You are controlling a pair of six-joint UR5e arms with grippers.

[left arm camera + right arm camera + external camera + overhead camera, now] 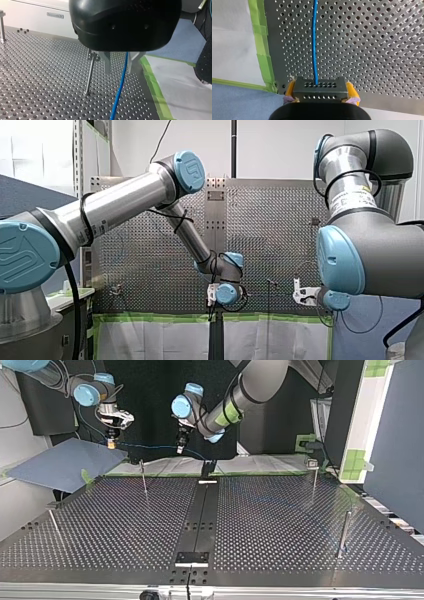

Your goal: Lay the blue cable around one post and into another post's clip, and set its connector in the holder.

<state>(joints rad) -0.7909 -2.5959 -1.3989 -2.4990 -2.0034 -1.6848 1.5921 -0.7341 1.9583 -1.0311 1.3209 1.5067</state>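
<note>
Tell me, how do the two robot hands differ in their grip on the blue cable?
On my left gripper the bare metal fingers stand apart, and the thin blue cable runs loosely between them. On my right gripper the yellow pads are clamped on the dark perforated block connector at the cable's end. Both handle the same cable.

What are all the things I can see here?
table: one, grey with holes, below both arms.
posts: four, silver, standing on the table.
blue cable: one, blue, strung between both grippers.
connector: one, dark grey, at the cable's end.
green tape: strips, green, along the table's edge.
blue sheet: one, blue, beside the table at the top view's left.
my left gripper: one, black with metal fingers, open around the cable.
my right gripper: one, yellow pads, shut on the connector.
</note>
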